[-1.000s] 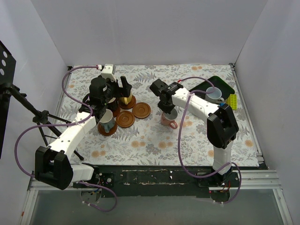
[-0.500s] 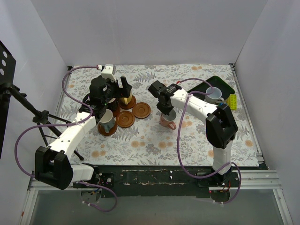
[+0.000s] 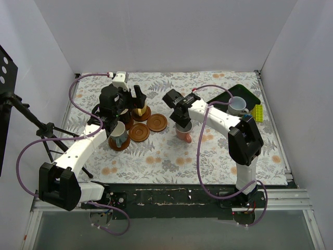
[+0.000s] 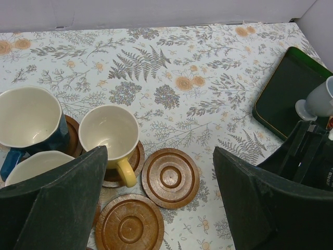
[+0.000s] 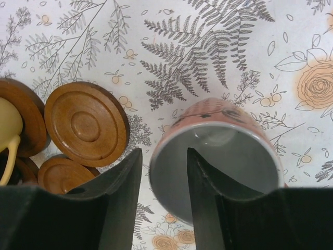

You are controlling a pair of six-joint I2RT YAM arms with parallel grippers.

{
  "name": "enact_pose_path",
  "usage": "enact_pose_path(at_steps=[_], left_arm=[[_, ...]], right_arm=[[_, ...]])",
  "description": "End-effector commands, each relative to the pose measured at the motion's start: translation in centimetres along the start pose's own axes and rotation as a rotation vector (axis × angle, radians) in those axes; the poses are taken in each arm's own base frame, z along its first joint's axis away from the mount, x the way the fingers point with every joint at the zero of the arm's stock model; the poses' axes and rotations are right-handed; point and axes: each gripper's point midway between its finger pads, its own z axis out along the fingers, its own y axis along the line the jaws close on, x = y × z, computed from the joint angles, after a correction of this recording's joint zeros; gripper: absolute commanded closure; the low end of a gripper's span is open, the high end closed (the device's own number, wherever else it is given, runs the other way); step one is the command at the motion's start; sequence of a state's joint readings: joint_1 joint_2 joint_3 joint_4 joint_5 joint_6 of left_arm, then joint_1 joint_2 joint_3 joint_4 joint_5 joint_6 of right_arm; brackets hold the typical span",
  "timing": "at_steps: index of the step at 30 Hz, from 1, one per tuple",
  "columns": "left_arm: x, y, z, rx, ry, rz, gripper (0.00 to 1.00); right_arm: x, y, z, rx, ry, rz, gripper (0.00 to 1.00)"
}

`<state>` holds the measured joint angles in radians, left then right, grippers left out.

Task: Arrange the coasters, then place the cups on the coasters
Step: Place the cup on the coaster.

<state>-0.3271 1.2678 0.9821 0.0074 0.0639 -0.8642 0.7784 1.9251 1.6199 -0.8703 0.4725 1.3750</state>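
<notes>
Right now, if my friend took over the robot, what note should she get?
Left end effector: open, empty, above the left cups.
Right end effector: open, astride the rim of the pink cup, which stands on bare cloth.
Done: dark blue cup, yellow cup, third cup on coasters.
To do: pink cup and the cup on the green tray go onto the two bare coasters.

**Pink cup sits apart from the coasters**

The left gripper hangs over the yellow cup and light blue cup, each on a coaster, with two bare coasters just beside. The right gripper is down at the pink cup on the table. A pale cup stands on the tray.
</notes>
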Motion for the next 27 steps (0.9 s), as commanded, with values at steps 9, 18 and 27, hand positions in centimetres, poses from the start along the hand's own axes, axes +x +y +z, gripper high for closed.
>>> enact_pose_path(at_steps=[9, 18, 27], left_arm=[[-2.3, -0.9, -1.0, 0.025, -0.054, 0.002, 0.18], [-3.0, -3.4, -2.4, -0.041, -0.12, 0.001, 0.18], [5.3, -11.3, -0.9, 0.055, 0.116, -0.216, 0.15]], right_arm=[[-2.2, 1.9, -4.7, -0.112, -0.097, -0.034, 0.43], [-5.5, 2.6, -13.3, -0.439, -0.238, -0.135, 0.44], [-12.2, -5.6, -19.4, -0.698, -0.578, -0.256, 0.32]])
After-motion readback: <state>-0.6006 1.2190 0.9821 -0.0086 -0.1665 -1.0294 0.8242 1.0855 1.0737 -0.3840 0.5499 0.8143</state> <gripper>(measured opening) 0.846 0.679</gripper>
